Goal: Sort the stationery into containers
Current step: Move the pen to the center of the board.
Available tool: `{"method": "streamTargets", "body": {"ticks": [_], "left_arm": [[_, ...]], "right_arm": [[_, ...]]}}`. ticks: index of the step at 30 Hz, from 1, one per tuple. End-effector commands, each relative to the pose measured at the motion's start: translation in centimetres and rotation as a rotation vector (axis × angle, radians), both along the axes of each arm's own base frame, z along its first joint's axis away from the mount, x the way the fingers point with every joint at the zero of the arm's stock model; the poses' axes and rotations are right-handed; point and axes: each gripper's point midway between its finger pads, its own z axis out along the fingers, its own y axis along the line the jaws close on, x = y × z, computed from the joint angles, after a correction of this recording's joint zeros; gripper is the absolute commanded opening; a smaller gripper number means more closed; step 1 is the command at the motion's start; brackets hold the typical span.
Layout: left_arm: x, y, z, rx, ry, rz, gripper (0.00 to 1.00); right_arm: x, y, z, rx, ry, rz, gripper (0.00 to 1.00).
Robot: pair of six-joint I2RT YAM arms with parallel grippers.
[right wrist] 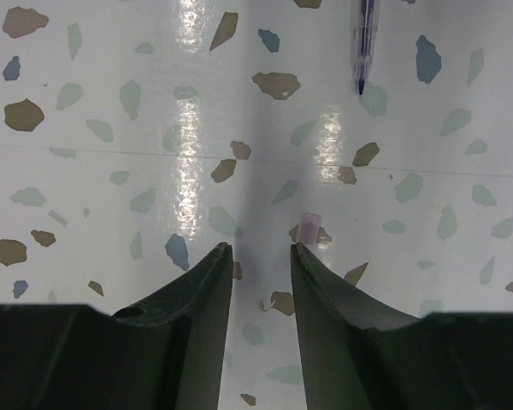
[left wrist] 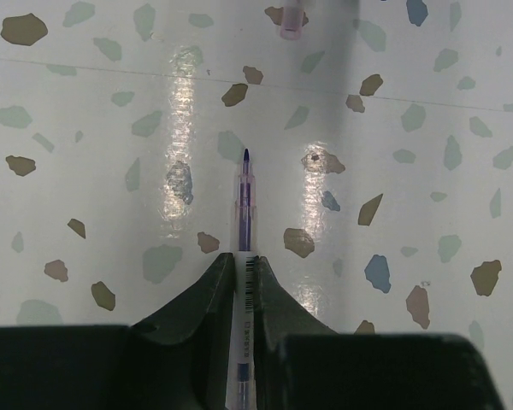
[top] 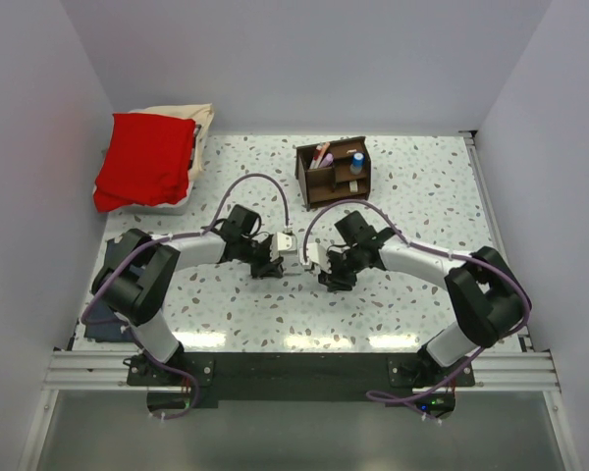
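Observation:
My left gripper (left wrist: 246, 260) is shut on a thin white pen (left wrist: 244, 201) with a barcode and a blue tip; the pen points forward just above the speckled table. My right gripper (right wrist: 261, 249) is open and empty, low over the table. A small lilac-pink cap (right wrist: 310, 229) lies right at its right fingertip and also shows in the left wrist view (left wrist: 289, 21). The held pen's tip shows in the right wrist view (right wrist: 362, 51). The two grippers face each other mid-table (top: 275, 257) (top: 329, 267). The dark brown organizer (top: 346, 183) behind them holds pink-red pens (top: 321, 154) and a blue-and-white cylinder (top: 356, 161).
A red cloth (top: 145, 160) lies on a cream cloth over a white bin at the back left. A folded blue-grey cloth (top: 100, 322) lies at the left edge by the left arm. White walls enclose the table on three sides.

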Motion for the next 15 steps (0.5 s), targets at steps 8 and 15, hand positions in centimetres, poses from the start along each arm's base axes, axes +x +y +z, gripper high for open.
{"method": "streamTargets", "body": {"ticks": [8,15], "left_arm": [[-1.0,2.8,-3.3,0.142,0.079,0.047,0.08],[-1.1,2.7,-3.3,0.141,0.08,0.043,0.07]], "right_arm": [[1.8,0.4,0.4,0.014,-0.078,-0.044,0.35],[1.8,0.0,-0.9,-0.03,-0.061,-0.039,0.35]]}}
